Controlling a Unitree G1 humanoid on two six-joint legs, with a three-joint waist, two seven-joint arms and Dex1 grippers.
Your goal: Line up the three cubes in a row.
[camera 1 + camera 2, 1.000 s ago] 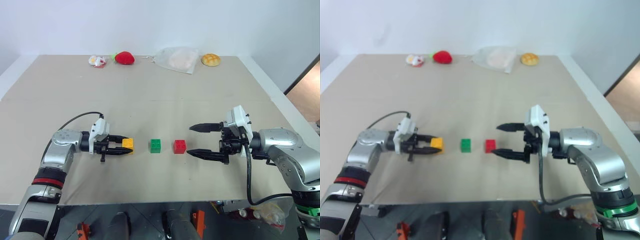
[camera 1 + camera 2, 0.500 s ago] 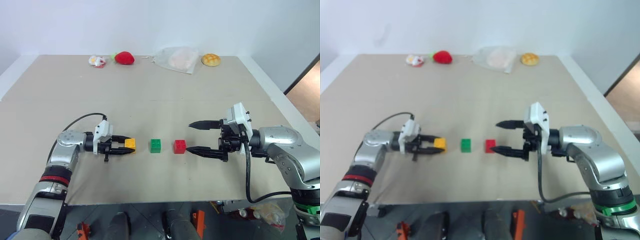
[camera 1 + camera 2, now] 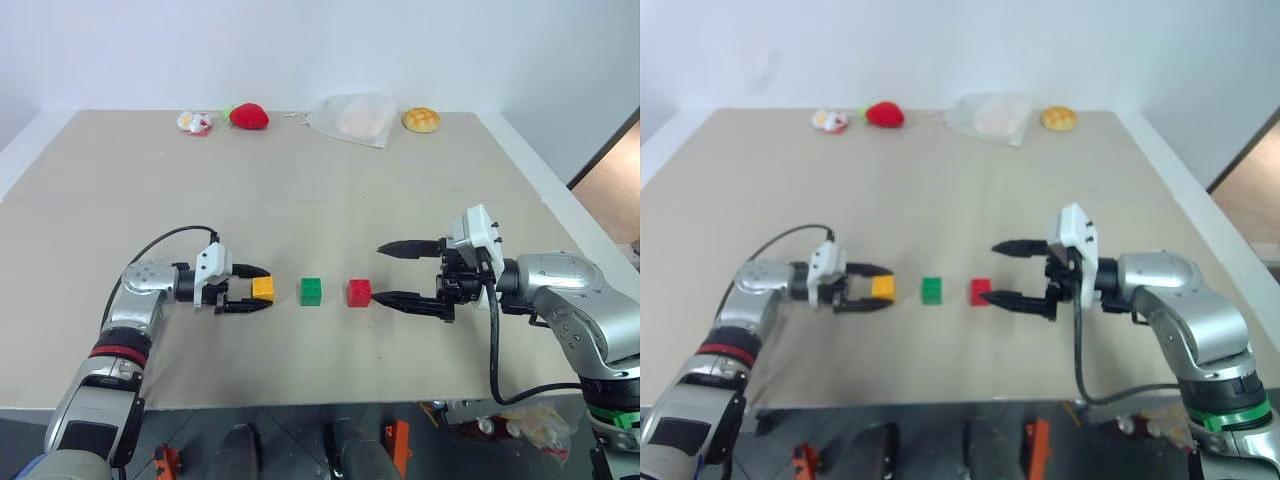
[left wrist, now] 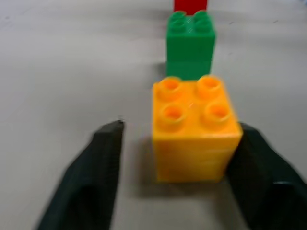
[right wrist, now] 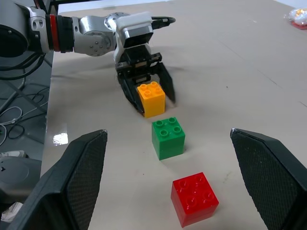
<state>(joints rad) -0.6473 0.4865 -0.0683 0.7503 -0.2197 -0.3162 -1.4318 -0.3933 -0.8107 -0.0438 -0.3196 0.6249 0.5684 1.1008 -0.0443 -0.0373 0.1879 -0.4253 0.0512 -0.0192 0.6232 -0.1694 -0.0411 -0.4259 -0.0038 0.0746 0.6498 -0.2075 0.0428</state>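
The surface point(image 3: 330, 190) is a wide beige board that meets a plain white wall at the far edge. On the right side, past the edge, a strip of brown floor can be seen.

Compared with one second ago, the left hand point(image 3: 253, 289) has let go of the yellow-orange cube point(image 3: 263, 288). Before, its fingers were pressed together on the cube; now they stand apart, one on each side of it, and in the left wrist view there is a clear gap beside one finger point(image 4: 103, 158). The cube now sits on the surface, a little closer to the green cube point(image 3: 311, 291) than before. The green cube and the red cube point(image 3: 359, 292) did not move. The right hand point(image 3: 388, 273) also kept its place, with its fingers wide apart and nothing between them; its lower fingertip is just beside the red cube.

From left to right the three cubes make a nearly straight row near the front of the surface: yellow-orange, green, red, with small gaps between them.

At the far edge lie a small white and red item point(image 3: 194, 122), a red plush strawberry point(image 3: 249, 115), a clear plastic bag point(image 3: 352, 118) and a round golden bun point(image 3: 421, 119), all well apart from the cubes. Nothing stands between the hands and the cubes.
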